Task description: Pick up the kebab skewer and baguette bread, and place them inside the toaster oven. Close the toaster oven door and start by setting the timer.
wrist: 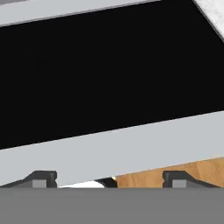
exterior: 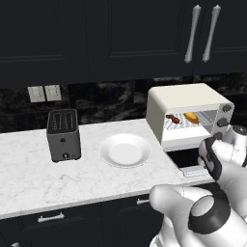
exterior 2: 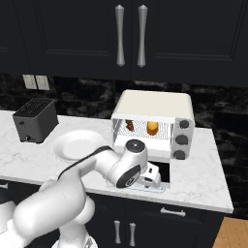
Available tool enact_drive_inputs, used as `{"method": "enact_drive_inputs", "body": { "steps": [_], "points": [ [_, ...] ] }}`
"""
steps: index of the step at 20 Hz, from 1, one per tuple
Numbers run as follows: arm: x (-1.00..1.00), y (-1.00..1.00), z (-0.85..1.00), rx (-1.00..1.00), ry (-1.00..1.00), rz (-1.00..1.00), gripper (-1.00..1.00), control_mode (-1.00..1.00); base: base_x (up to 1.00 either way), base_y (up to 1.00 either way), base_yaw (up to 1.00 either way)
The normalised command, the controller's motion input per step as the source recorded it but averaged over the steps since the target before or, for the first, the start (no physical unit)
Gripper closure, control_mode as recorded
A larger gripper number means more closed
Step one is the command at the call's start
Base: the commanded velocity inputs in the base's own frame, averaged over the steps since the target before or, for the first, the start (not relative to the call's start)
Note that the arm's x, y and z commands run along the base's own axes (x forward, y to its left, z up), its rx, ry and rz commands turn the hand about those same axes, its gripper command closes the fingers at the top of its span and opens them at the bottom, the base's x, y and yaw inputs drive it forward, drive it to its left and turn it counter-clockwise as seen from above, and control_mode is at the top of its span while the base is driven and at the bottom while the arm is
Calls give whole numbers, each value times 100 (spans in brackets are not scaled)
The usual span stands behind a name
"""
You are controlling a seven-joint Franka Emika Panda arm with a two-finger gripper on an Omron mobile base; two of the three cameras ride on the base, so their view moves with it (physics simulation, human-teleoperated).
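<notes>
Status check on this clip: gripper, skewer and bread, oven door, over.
Gripper open, fingers at lowered toaster oven door. Kebab skewer and baguette bread on rack inside toaster oven. Door not yet closed. Nothing blocking.

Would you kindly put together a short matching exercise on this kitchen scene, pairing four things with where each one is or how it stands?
Things:
1. kebab skewer
2. baguette bread
3. toaster oven door
4. white plate

Places or states:
A. on the counter between the slot toaster and the toaster oven
B. folded down and open, in front of the oven
C. on the wire rack, left part of the oven
D. on the wire rack, nearer the knobs

Pairs: 1-C, 2-D, 3-B, 4-A
</notes>
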Motion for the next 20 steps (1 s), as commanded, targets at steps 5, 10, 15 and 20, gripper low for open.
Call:
{"method": "enact_drive_inputs", "body": {
  "steps": [5,10,15,20],
  "points": [
    [-44,14,-6,0,1,15,-100,-100,0,0,0],
    [19,21,-13,0,3,4,-100,-100,0,0,0],
    [8,6,-30,0,0,3,-100,-100,0,0,0],
    [9,1,-30,0,0,2,-100,-100,0,0,0]
  ]
}}
